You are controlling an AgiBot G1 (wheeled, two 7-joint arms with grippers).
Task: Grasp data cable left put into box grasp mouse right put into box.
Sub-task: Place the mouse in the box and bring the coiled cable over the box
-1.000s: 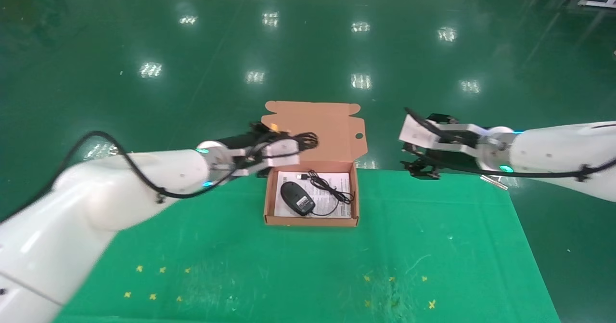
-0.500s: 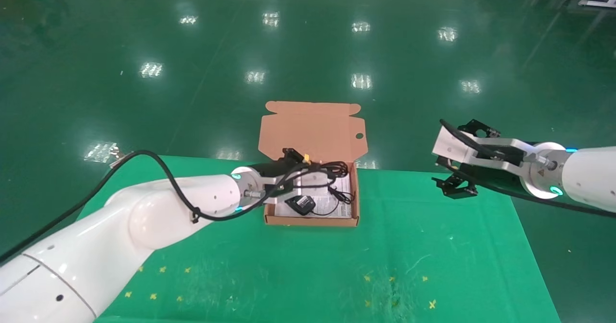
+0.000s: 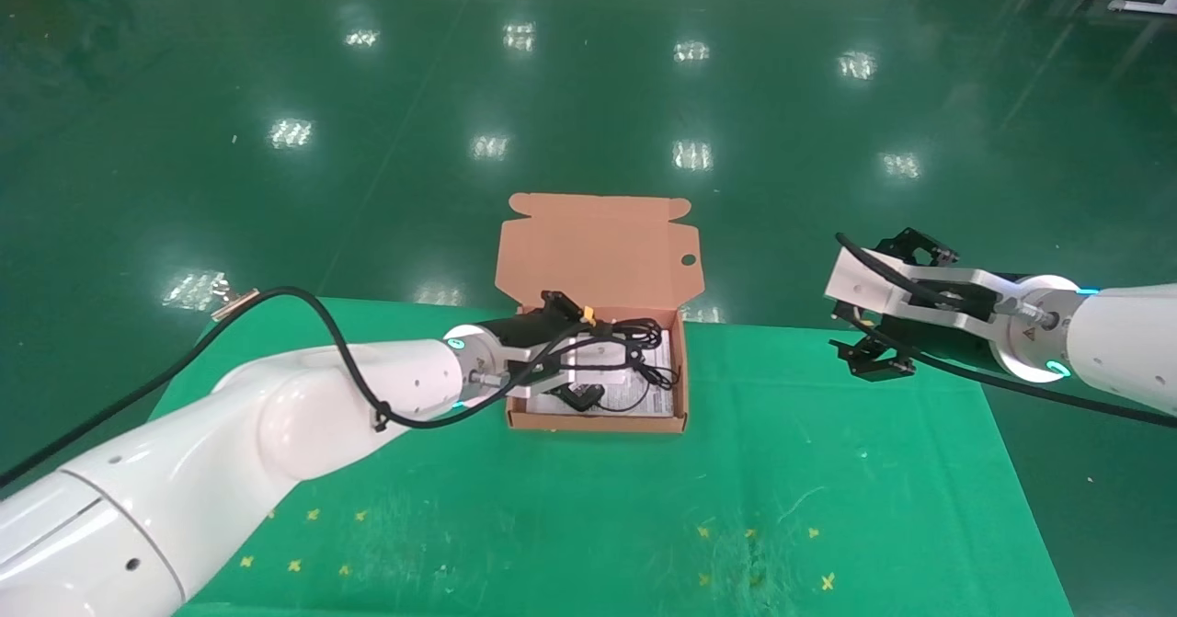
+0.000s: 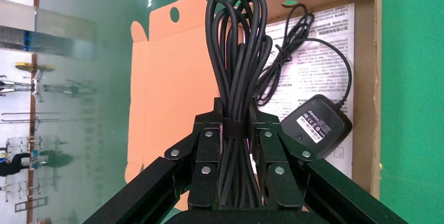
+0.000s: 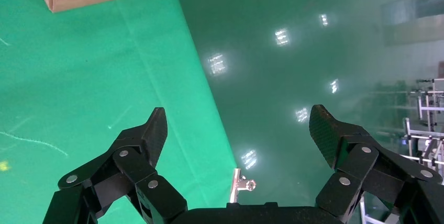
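Observation:
The box [image 3: 598,421] stands open at the table's back middle, its lid [image 3: 598,249] upright. The mouse [image 3: 581,396] lies in it underside up on the white sheet, its label showing in the left wrist view [image 4: 317,126], with its loose cord beside it. My left gripper [image 3: 588,359] is low over the box's left half, shut on the data cable [image 4: 238,56]. The bundle sticks out past the fingertips [image 4: 235,116] and hangs over the box's far part [image 3: 634,334]. My right gripper [image 3: 869,355] is open and empty, above the table's back right edge [image 5: 238,124].
The green cloth table [image 3: 588,507] ends just behind the box, with shiny green floor beyond. A metal binder clip [image 5: 240,185] holds the cloth at the back right edge, and another [image 3: 230,302] at the back left corner. Small yellow crosses mark the near cloth.
My left gripper has carried the data cable from the box's left rim to over the box and lowered it partway. My right arm has drawn back to the right.

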